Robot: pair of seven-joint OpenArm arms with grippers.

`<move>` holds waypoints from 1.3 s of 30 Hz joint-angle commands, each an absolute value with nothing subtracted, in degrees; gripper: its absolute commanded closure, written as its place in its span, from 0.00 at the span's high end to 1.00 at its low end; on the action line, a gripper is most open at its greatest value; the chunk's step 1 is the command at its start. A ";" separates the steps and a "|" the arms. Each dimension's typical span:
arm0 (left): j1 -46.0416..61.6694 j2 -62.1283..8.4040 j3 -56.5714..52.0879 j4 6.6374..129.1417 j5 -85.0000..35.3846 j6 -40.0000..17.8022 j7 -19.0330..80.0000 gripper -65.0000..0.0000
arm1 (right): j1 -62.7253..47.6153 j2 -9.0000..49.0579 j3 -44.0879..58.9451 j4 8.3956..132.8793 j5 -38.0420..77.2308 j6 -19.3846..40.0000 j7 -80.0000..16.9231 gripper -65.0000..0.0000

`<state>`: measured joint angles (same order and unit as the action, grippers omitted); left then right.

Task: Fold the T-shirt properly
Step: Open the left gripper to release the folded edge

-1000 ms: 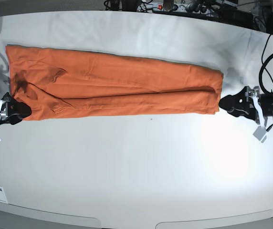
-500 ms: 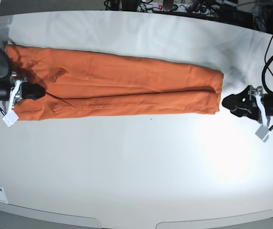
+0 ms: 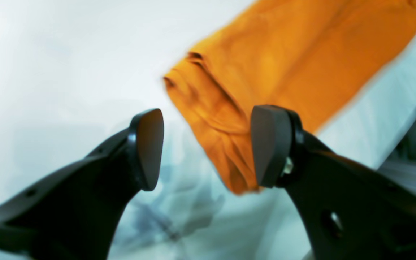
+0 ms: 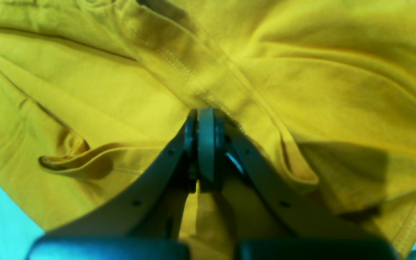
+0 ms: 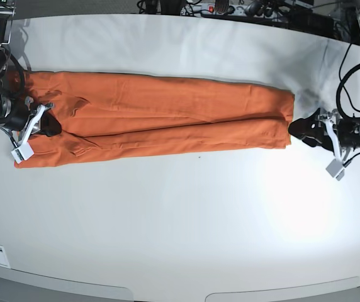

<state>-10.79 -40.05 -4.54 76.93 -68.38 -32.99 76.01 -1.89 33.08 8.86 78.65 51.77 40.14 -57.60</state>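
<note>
Orange fabric is lying in a long, narrow band across the far half of the white table (image 5: 180, 220); this is the T-shirt (image 5: 167, 116), already folded lengthwise, with its long axis running from the left side of the base view to the right. In the right wrist view the same cloth is appearing yellow, a colour cast of that camera.

The right gripper (image 5: 49, 123) is sitting at the end of the band on the left of the base view. Its jaws are pressing fully together, and the right wrist view is showing them clenched on a stitched seam of the T-shirt (image 4: 208, 72), with the fabric bunching into ridges and pulling toward the pinch point. A loose hem is curling into a small pocket just beside the near side of the gripper (image 4: 206, 144).

The left gripper (image 5: 301, 131) is moving in the air above the table at the opposite end, on the right of the base view, just beside the squared-off edge of the band. Its two black fingers (image 3: 146, 148) are standing wide apart and are holding nothing. In the left wrist view the layered corner of the T-shirt (image 3: 265, 65) is lying beyond the tips, partly behind one finger; contact cannot be determined. White tags are hanging from both arms.
</note>
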 commanded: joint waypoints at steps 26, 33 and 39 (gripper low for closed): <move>-0.62 -30.41 -27.24 77.67 -67.11 -27.83 77.43 0.61 | -1.13 33.87 9.06 79.13 50.74 40.00 -58.04 0.00; -0.19 -24.86 -26.52 77.67 -66.30 -27.94 77.41 0.61 | -1.13 33.87 9.06 79.13 50.76 40.00 -58.04 0.00; 0.27 -22.70 -22.28 77.67 -66.59 -28.08 77.54 0.61 | -1.13 33.87 9.06 79.13 50.76 40.00 -58.04 0.00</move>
